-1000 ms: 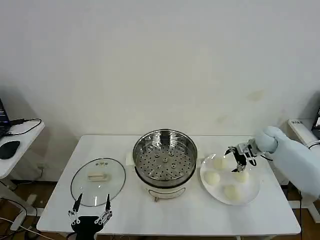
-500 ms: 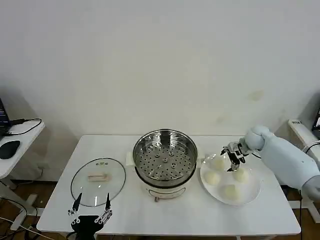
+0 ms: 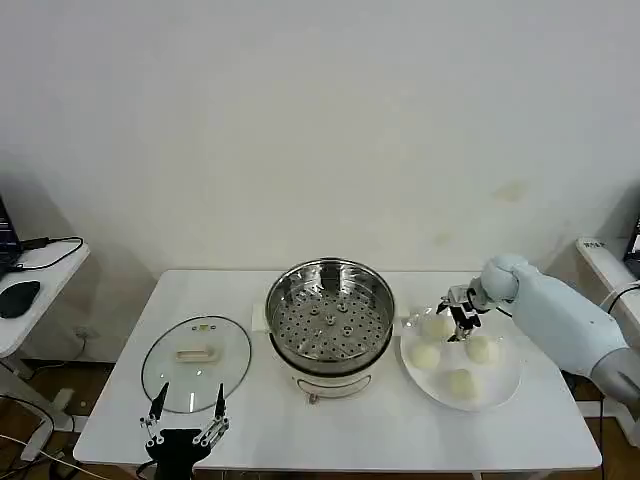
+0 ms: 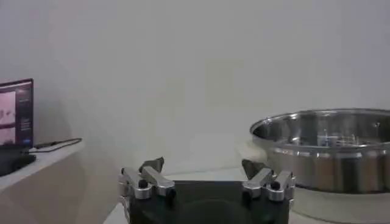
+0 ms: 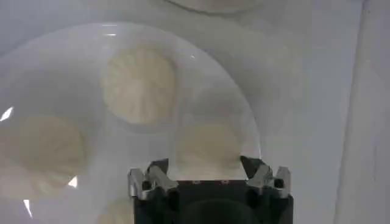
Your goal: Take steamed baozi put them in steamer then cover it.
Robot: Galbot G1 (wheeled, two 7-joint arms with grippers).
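Observation:
The steamer [image 3: 330, 318] stands open at mid-table, its perforated tray bare; its steel wall [image 4: 329, 146] also shows in the left wrist view. The cover [image 3: 196, 360] lies flat on the table to its left. Several steamed baozi sit on a white plate [image 3: 506, 384]: [image 3: 437, 325], [image 3: 425, 355], [image 3: 482, 348]. My right gripper [image 3: 461, 322] hangs open just over the plate's back-left baozi [image 5: 207, 146], which lies between its spread fingers [image 5: 157, 169] without touching them. My left gripper [image 3: 186, 418] is parked open at the table's front edge, below the cover, holding nothing [image 4: 203, 165].
A side table [image 3: 40, 270] with a mouse and cables stands at far left. Bare white tabletop [image 3: 330, 425] stretches in front of the steamer. A white ledge [image 3: 600, 255] sits at far right behind my right arm.
My right gripper has moved left along the back of the plate, from above the back-right baozi to the back-left one. The left arm has stayed put.

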